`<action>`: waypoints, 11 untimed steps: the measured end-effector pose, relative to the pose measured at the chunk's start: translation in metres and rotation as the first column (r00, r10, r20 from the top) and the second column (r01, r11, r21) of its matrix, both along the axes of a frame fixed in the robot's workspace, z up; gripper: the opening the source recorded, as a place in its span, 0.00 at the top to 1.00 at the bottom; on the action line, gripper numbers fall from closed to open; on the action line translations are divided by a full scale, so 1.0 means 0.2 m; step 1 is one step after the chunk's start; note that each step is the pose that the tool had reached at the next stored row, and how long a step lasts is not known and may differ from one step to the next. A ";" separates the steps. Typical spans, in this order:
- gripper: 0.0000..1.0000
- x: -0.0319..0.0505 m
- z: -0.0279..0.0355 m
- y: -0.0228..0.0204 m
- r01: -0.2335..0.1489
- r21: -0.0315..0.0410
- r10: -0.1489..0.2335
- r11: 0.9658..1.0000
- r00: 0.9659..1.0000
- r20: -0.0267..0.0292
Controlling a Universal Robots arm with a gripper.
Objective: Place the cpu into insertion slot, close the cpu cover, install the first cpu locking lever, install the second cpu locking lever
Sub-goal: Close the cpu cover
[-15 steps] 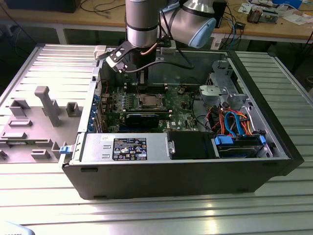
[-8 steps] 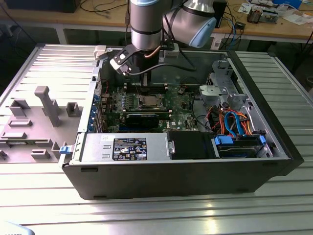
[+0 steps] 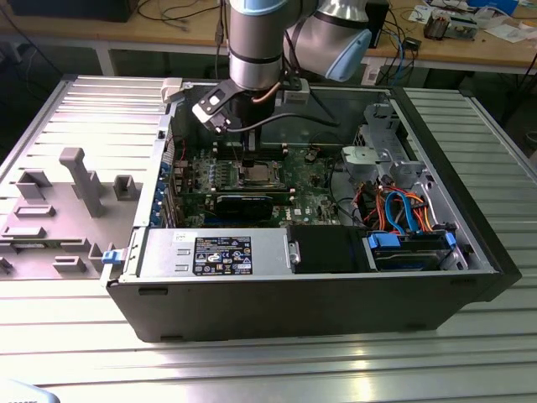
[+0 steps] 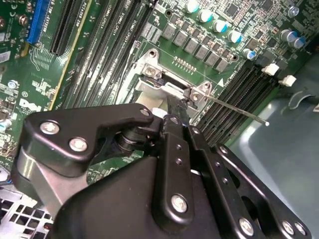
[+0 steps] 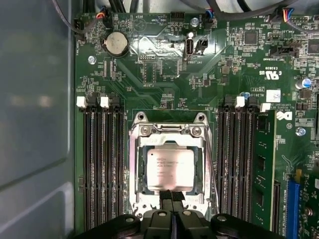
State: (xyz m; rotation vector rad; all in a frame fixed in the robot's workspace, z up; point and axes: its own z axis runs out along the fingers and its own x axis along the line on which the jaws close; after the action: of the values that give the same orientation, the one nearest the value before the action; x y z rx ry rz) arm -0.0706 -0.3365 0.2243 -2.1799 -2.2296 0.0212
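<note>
The cpu [image 5: 168, 168], a silver-grey square chip, lies in the insertion slot [image 3: 256, 175] on the green board. The cpu cover [image 5: 141, 172], a silvery frame plate, lies down around the chip. My gripper [image 5: 172, 195] is shut with nothing between its black fingers, and its tip sits at the edge of the cover, right by the chip. In the second wrist view the gripper [image 4: 173, 113] meets the cover's hinge end [image 4: 155, 85]. One thin wire locking lever [image 4: 234, 110] sticks out free from the socket corner; another runs along the socket's side [image 5: 213, 174].
Black memory slots [image 5: 99, 169] flank the socket on both sides. The open computer case [image 3: 470, 218] surrounds the board, with a drive cage and cables [image 3: 403, 210] at the exterior view's right. A grey fixture tray [image 3: 59, 210] lies outside the case at the exterior view's left.
</note>
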 end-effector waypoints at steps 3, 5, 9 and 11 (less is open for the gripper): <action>0.89 0.000 -0.017 0.000 0.000 0.000 0.000 1.000 1.000 0.000; 0.89 0.000 -0.026 0.001 0.000 0.000 0.000 1.000 1.000 0.000; 0.89 0.000 -0.039 0.001 0.000 0.000 0.000 1.000 1.000 0.000; 0.89 0.000 -0.047 0.001 0.000 0.000 0.000 1.000 1.000 0.000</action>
State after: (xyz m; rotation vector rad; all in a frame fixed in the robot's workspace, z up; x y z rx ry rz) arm -0.0706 -0.3364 0.2148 -2.1798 -2.2298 0.0212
